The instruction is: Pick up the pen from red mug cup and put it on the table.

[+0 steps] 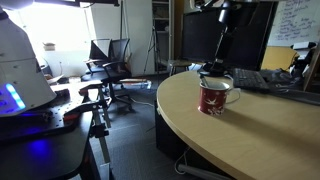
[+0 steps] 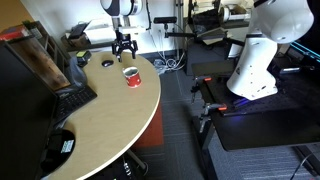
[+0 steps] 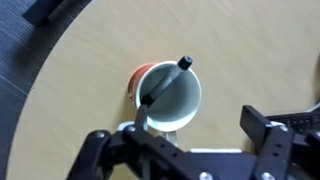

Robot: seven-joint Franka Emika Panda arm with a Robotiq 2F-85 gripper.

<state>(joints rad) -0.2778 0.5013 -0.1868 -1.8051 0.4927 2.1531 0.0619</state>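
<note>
Gripper (image 3: 180,130) hovers over pen (image 3: 165,82) leaning inside red mug cup (image 3: 196,95).

A bright window (image 1: 55,25) lights black office chairs (image 1: 112,62) on dark carpet (image 1: 135,135), a whiteboard (image 1: 296,20) beyond.

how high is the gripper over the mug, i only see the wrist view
Observer: in both exterior views the gripper hangs just above the mug, open, fingertips not yet inside the rim.
Operator: where is there room to lay the pen
Observer: in an exterior view a wide bare stretch of table runs from the mug toward the camera.
Operator: anything near the mug to avoid
Observer: a dark flat thing, maybe a keyboard, lies behind the mug, apart from it.
</note>
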